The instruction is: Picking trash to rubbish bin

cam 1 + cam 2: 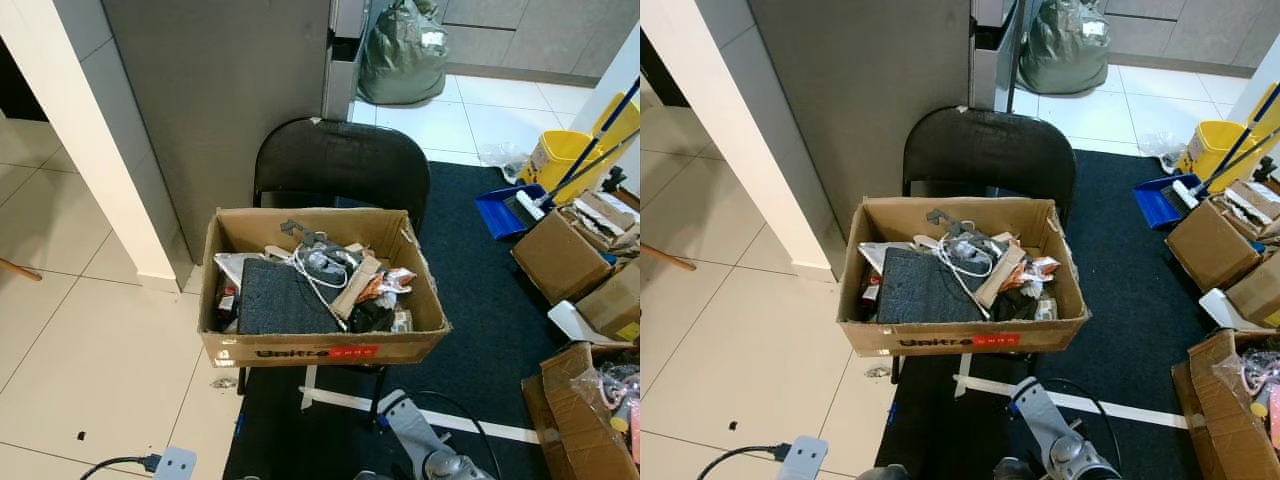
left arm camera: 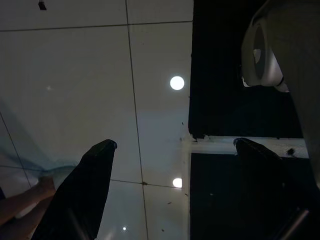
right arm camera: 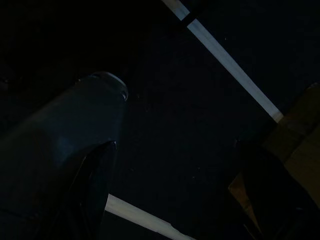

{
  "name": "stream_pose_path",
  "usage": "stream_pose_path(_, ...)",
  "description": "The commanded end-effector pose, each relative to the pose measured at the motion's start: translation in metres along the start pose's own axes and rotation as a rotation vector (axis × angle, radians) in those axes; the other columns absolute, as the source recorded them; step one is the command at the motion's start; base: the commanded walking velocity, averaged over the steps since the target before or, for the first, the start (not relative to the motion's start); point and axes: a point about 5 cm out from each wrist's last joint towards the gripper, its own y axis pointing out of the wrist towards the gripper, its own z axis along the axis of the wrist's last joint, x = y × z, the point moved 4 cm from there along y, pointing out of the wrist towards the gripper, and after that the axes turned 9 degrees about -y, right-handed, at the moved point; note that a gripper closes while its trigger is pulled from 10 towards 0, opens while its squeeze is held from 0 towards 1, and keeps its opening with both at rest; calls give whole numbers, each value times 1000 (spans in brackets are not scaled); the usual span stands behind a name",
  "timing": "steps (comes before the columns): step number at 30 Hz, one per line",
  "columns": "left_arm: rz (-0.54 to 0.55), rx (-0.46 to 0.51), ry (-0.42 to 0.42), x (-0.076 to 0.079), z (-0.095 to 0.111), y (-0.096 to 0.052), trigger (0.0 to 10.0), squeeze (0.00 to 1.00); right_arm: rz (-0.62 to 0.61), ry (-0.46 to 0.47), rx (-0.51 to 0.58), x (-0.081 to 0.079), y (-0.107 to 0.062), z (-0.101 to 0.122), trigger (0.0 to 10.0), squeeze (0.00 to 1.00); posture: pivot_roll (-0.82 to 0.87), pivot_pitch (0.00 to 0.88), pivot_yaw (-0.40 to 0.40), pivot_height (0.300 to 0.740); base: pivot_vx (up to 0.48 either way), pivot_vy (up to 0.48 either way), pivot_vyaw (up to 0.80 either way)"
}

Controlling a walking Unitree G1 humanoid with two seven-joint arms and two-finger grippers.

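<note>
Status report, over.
Both pincers open, empty, hanging low over the floor. Brown cardboard box of trash sits on black folding chair ahead. White cable lies across the trash.

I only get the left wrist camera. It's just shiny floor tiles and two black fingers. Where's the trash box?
Observer: A brown cardboard box full of rubbish sits on a black folding chair, straight ahead of the robot.
Operator: What's on top in it?
Observer: A dark grey foam slab, with a white cable looped beside it.
Operator: Anything over on the right?
Observer: A yellow mop bucket next to a blue dustpan.
</note>
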Motion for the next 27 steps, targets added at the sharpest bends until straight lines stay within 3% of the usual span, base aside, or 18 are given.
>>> stream_pose_path(1, -32, -33, 18, 9, -12, -1, 10000, 0, 17, -20, -19, -5, 0, -8, 10000, 0, 22, 92, -36, 740, 0, 0, 0)
stream_pose_path(27, -68, -15, 4, 15, -1, 0, 10000, 0, 18, -116, -55, 3, -2, -22, 10000, 0, 31, 108, -57, 740, 0, 0, 0)
